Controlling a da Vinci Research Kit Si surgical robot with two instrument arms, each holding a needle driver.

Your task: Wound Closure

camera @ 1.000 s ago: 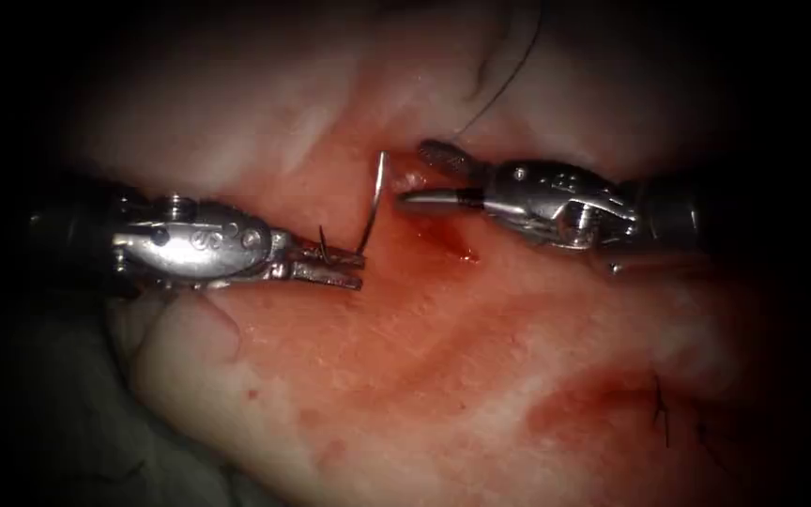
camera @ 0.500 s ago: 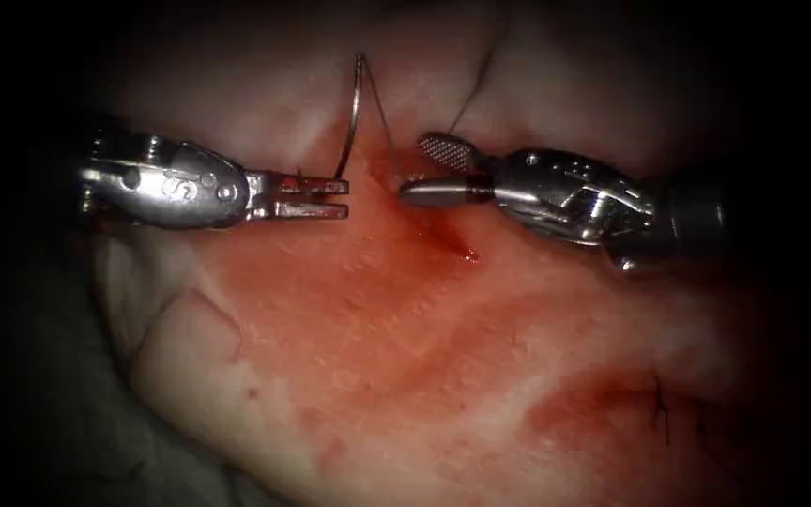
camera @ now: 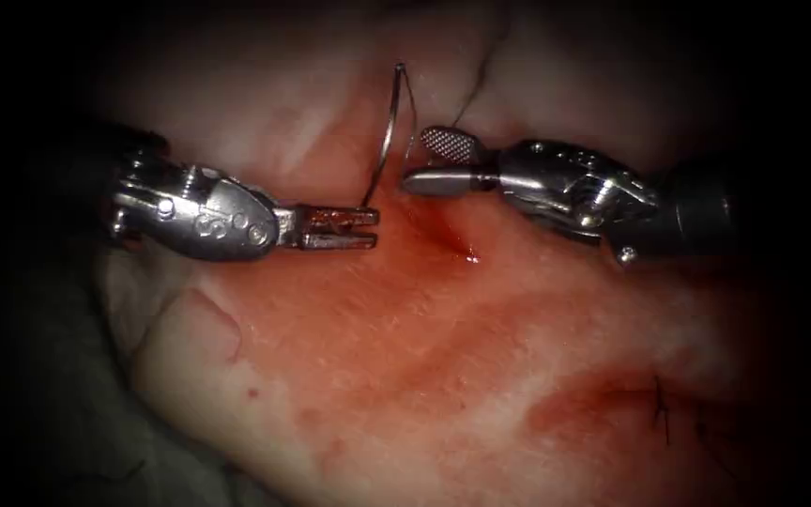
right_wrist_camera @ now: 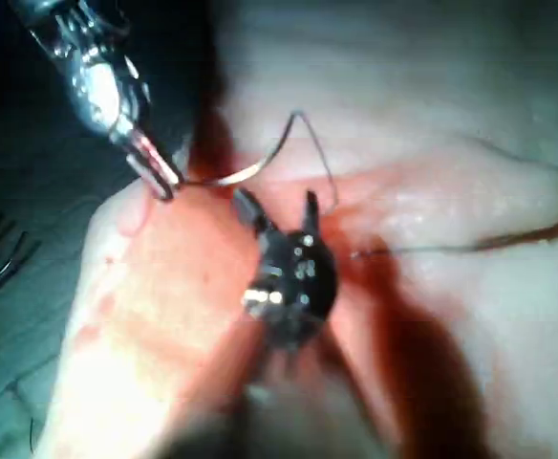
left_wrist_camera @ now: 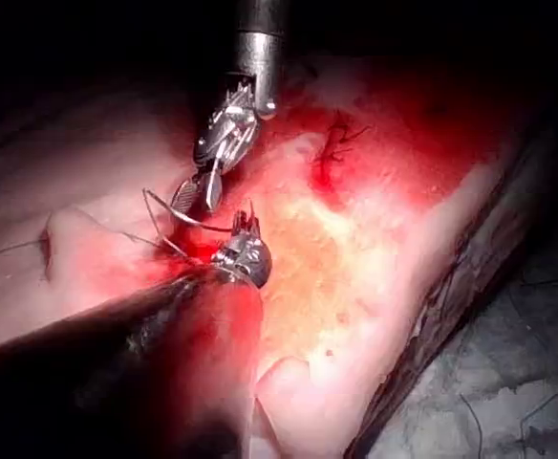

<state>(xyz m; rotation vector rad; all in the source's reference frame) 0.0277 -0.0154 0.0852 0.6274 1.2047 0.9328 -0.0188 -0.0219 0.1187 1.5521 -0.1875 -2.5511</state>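
Your left tool pinched the needle near its tip end, clear above the tissue, left of the cut. Your right tool stood spread, empty. The needle looked stiff and slippery; mid-curve would have gripped best.

needle between hands, probably above tissue

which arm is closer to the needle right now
Left. The left end effector grips the needle at one end; the right end effector sits open just right of its curve, not touching.
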